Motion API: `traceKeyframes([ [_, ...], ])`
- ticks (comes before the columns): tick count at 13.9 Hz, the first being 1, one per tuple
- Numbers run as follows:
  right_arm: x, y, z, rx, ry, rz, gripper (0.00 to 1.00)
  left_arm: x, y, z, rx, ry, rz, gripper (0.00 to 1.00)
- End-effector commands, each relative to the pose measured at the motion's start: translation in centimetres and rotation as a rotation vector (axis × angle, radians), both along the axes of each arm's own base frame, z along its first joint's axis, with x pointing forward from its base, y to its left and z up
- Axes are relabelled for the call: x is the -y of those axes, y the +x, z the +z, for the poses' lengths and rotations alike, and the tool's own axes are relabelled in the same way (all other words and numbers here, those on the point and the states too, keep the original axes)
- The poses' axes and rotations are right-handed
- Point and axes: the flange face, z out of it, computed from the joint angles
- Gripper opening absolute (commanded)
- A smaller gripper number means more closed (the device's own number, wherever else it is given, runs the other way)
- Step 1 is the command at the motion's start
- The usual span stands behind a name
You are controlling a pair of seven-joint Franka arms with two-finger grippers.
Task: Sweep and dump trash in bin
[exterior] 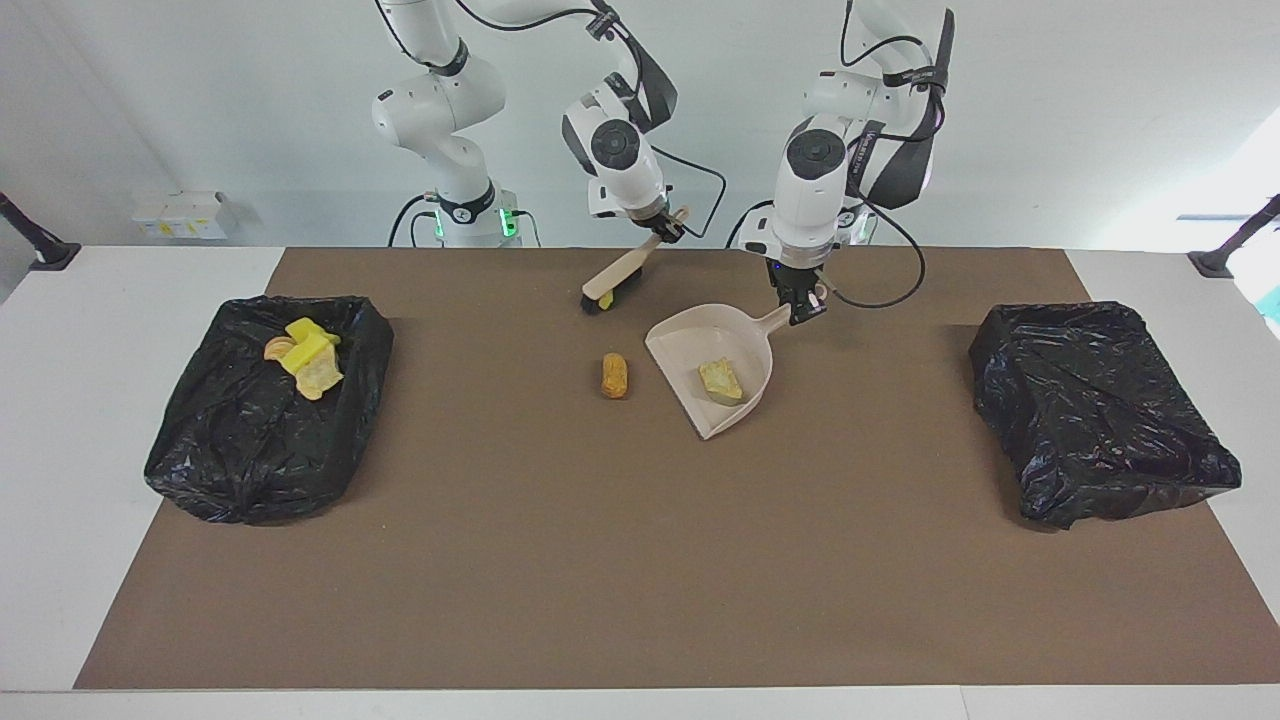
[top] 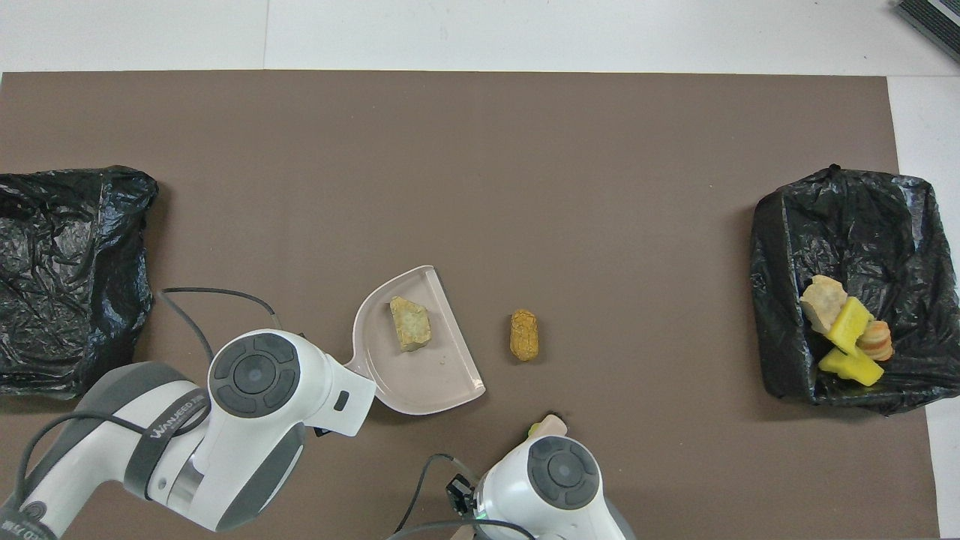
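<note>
The trash lies in four places. One brown roll (exterior: 614,375) lies loose on the brown mat (exterior: 640,560), beside the open mouth of the dustpan (exterior: 745,335), toward the right arm's end of it and not touching it. It is a short, rounded cylinder, golden-brown with a rough, ribbed skin, and it lies on its side. A pale golden pastry chunk (exterior: 720,381) sits inside the dustpan on its floor; it is blocky and irregular, with a lighter, crumbly top. Most of the rest is heaped in the black-lined bin (exterior: 250,440) at the right arm's end of the table: bright yellow wedges (exterior: 307,349), a tan pastry (exterior: 320,376) and a small orange ridged piece (exterior: 277,349), all pressed together against one wall of the bin. The second bin (exterior: 1100,420), at the left arm's end, shows only its black liner.

The left gripper (exterior: 803,308) is clamped on the dustpan's handle, with the pan resting on the mat and its mouth turned toward the roll. The right gripper (exterior: 668,225) pinches the handle end of the brush (exterior: 618,275), which hangs tilted in the air, bristles down, over the mat's edge close to the robots. A small yellow bit (exterior: 605,300) shows just below the bristles; whether it touches them cannot be told.
</note>
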Motion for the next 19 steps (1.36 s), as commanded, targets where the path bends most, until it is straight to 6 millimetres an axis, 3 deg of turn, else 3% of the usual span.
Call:
traceKeyframes([
  [1, 0.5, 4.9, -0.3, 0.049, -0.001, 0.045, 0.0, -0.3, 0.5, 0.2, 0.013, 0.006, -0.023, 0.0],
  [3, 0.0, 8.6, 0.6, 0.066, 0.005, 0.051, 0.0, -0.3, 0.4, 0.2, 0.011, 0.007, -0.023, 0.0],
  [5, -0.6, 11.2, 3.3, 0.022, 0.018, 0.071, 0.0, -0.4, 0.5, 0.2, 0.013, 0.006, -0.022, 0.0],
  [7, 0.9, 12.5, 6.6, 0.012, -0.006, 0.106, 0.0, -0.3, 0.5, 0.2, 0.016, 0.004, -0.024, 0.0],
  [9, 1.9, 12.2, 8.3, 0.019, -0.015, 0.229, 0.0, -0.2, 0.6, 0.3, 0.027, -0.003, -0.026, 0.0],
  [14, 7.3, 14.1, 7.1, 0.082, 0.007, 0.626, 0.0, -0.1, 0.7, 0.3, 0.029, -0.004, -0.026, 0.0],
  [16, 8.3, 14.7, 6.8, 0.113, 0.059, 0.829, 0.0, -0.2, 0.7, 0.3, 0.028, -0.004, -0.026, 0.0],
  [19, 10.3, 15.5, 5.8, 0.138, 0.094, 0.972, 0.0, -0.3, 0.7, 0.3, 0.028, -0.003, -0.023, 0.0],
])
